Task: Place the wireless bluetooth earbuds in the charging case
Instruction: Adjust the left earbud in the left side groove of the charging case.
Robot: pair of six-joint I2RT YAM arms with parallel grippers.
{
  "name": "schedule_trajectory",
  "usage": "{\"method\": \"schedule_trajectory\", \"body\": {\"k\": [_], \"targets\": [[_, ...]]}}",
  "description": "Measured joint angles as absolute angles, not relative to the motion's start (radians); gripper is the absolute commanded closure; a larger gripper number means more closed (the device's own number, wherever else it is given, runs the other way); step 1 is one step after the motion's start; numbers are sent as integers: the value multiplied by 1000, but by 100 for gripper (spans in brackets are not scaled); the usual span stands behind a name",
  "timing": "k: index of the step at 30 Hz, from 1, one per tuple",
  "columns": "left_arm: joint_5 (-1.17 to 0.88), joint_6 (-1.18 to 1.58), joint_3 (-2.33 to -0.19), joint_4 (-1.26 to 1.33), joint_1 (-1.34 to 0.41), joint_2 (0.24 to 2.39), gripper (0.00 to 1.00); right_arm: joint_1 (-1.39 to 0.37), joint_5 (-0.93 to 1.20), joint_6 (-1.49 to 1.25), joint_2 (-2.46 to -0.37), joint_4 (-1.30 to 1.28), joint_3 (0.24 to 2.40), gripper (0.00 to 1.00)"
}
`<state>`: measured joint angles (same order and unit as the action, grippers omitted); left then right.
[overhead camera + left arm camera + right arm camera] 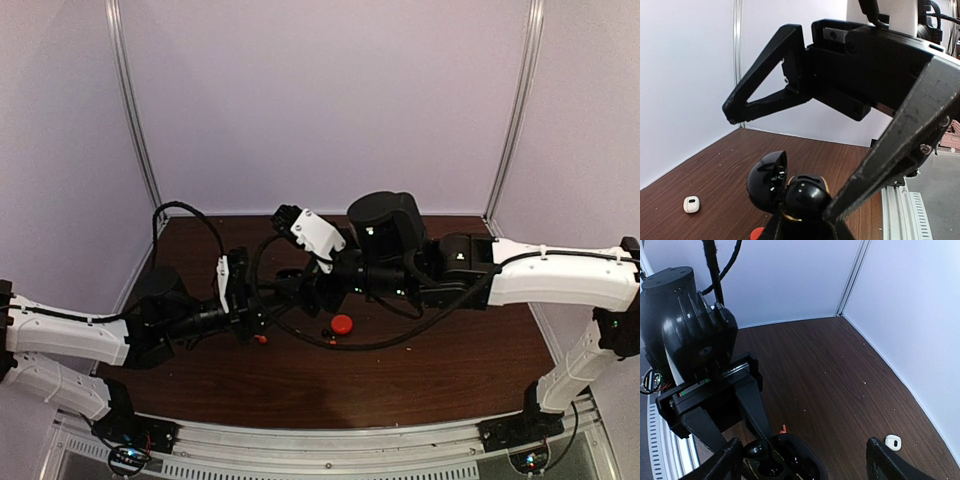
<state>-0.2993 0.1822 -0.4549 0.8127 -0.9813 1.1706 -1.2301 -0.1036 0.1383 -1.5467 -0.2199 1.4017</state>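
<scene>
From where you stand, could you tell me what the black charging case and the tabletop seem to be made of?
The black charging case looks like glossy hard plastic: bright highlights sit on its rounded shell. The tabletop looks like dark brown wood-grain, perhaps laminate or veneer: fine streaks, dull sheen.

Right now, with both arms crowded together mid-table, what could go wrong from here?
1. The left end effector grips the open black charging case while the open, empty right end effector hangs right at it; its fingers could knock the lid or twist the case loose.
2. A black cable loops beside them; it might snag.
3. The small white piece lies well apart, needing a long reach.
</scene>
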Motion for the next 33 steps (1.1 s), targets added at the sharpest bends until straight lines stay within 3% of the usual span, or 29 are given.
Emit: {"method": "schedule_trajectory", "body": {"k": [33], "targets": [[-291, 182, -455, 814, -979, 1163, 100, -1229, -83, 105, -1486, -208, 1365, 11]]}}
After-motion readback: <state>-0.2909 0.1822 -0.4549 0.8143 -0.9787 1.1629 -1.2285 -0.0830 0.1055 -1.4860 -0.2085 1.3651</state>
